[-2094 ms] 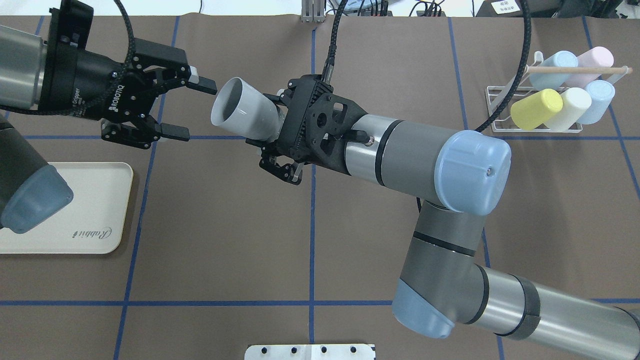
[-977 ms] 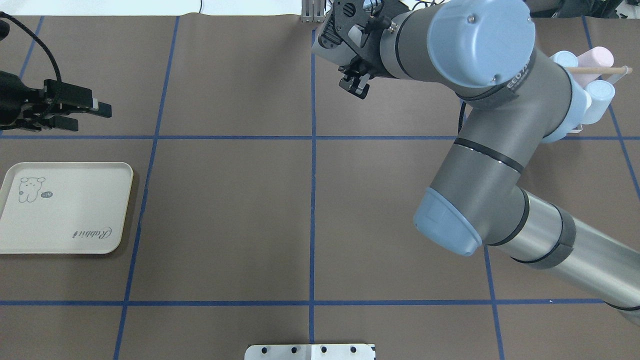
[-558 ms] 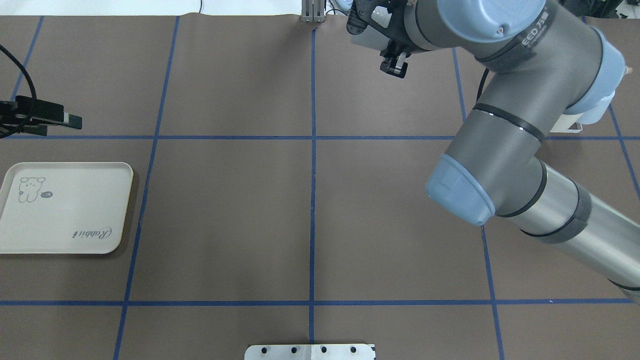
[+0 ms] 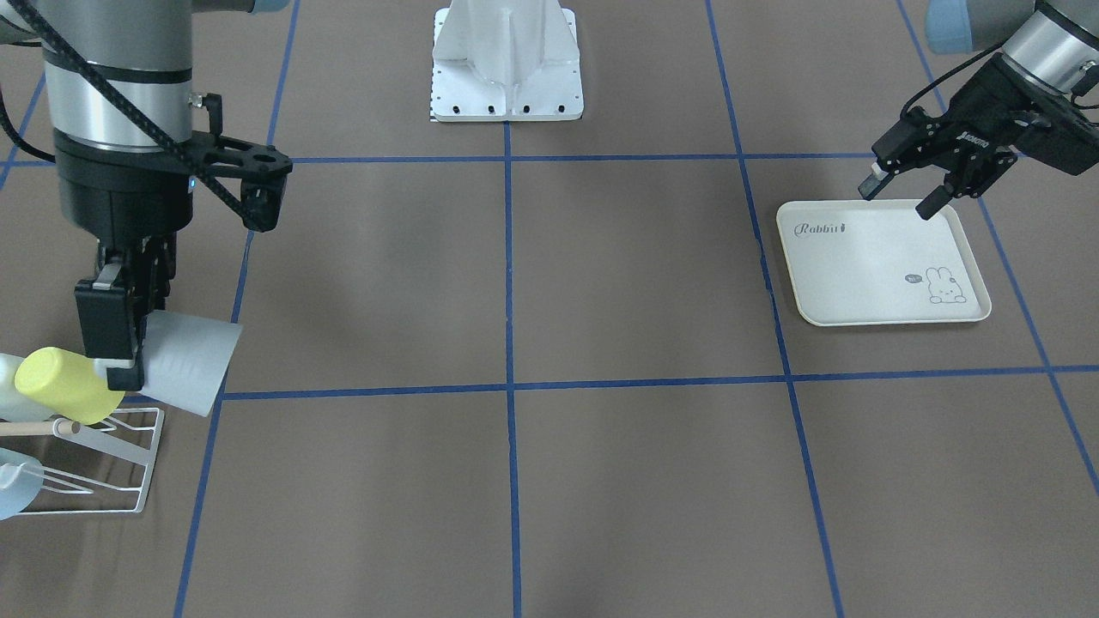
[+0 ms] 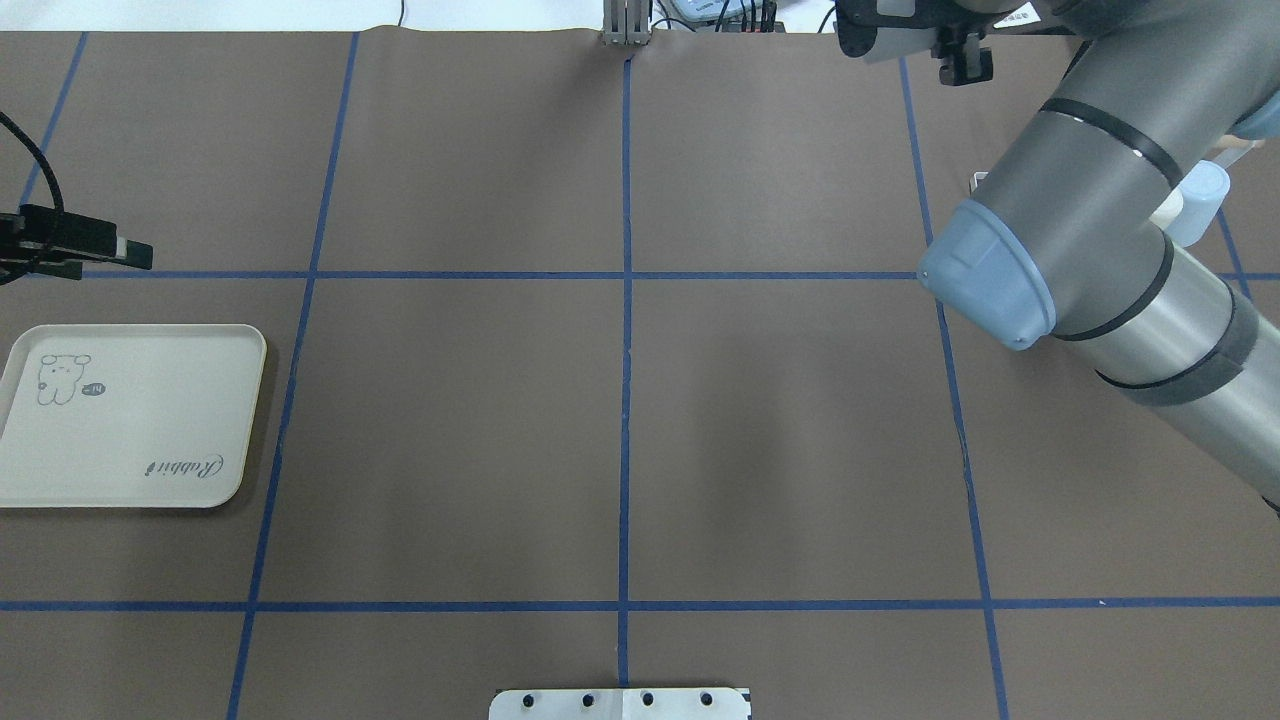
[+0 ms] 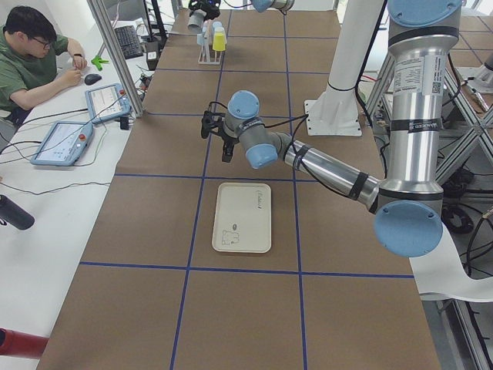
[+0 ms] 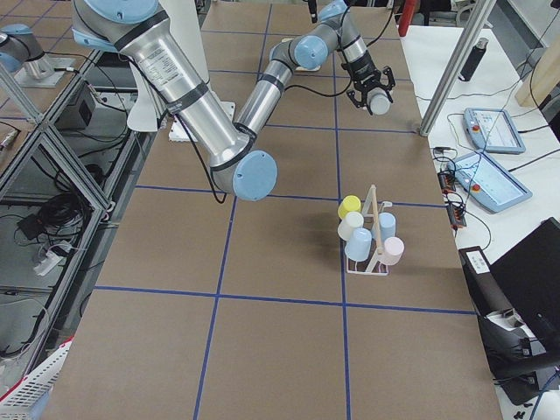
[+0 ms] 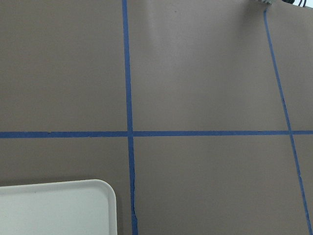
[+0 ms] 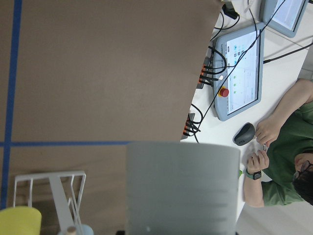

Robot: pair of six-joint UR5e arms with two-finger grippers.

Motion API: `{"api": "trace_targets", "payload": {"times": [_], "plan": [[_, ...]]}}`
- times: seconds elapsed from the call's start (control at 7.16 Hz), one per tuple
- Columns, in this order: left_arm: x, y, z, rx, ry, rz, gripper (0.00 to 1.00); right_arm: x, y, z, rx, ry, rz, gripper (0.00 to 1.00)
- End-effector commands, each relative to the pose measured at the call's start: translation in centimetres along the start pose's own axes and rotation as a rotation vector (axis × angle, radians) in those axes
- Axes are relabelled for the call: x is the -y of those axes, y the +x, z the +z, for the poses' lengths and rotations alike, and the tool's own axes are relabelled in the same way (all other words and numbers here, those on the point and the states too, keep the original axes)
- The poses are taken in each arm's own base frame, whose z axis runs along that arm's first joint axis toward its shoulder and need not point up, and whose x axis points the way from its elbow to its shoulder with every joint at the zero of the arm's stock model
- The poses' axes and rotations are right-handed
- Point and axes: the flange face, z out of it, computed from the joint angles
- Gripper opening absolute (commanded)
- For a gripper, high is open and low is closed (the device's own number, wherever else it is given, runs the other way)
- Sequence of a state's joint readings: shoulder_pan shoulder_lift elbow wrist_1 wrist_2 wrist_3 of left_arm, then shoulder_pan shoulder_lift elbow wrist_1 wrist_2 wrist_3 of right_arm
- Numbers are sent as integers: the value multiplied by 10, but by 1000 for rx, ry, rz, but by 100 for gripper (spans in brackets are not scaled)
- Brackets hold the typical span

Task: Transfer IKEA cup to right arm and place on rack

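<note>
I see my right gripper (image 4: 129, 360) clenched on the tilted pale grey plastic cup (image 4: 191, 360), at one o'clock of the white wire rack (image 4: 129, 468) in the front view. The left gripper (image 4: 898, 199) hangs released.

You have the cream rabbit-print tray (image 4: 859, 266) lying flat on the brown tabletop (image 4: 618, 275), inside one square of the blue tape grid (image 4: 507, 257). A yellow cup (image 4: 60, 384) sits tilted among pastel cups (image 7: 357, 245). A person (image 6: 31, 62) sits by two touch panels (image 6: 65, 142).
</note>
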State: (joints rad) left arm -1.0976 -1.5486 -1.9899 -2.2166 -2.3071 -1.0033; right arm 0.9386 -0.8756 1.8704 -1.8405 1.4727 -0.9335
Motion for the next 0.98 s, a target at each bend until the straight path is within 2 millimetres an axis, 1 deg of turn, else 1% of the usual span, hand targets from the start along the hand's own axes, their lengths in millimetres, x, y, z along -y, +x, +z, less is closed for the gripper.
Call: {"api": "trace_targets", "payload": {"times": [0.0, 0.14, 0.28, 0.42, 0.56, 0.7, 0.84], "plan": [[0, 0, 0, 1, -1, 0, 100, -24, 4, 30, -20, -163, -233, 45], [0, 0, 0, 1, -1, -2, 100, -34, 0, 49, -9, -242, -325, 46], [0, 1, 1, -1, -2, 0, 100, -38, -4, 69, 6, -267, -374, 47], [-1, 0, 2, 0, -4, -1, 100, -50, -18, 97, 14, -287, -387, 46], [0, 0, 1, 0, -3, -1, 100, -63, -24, 119, 4, -344, -487, 46], [-1, 0, 2, 0, -4, -1, 100, -71, -27, 135, 28, -366, -532, 48], [0, 1, 1, -1, -2, -2, 100, -81, -38, 155, 69, -384, -538, 49]]}}
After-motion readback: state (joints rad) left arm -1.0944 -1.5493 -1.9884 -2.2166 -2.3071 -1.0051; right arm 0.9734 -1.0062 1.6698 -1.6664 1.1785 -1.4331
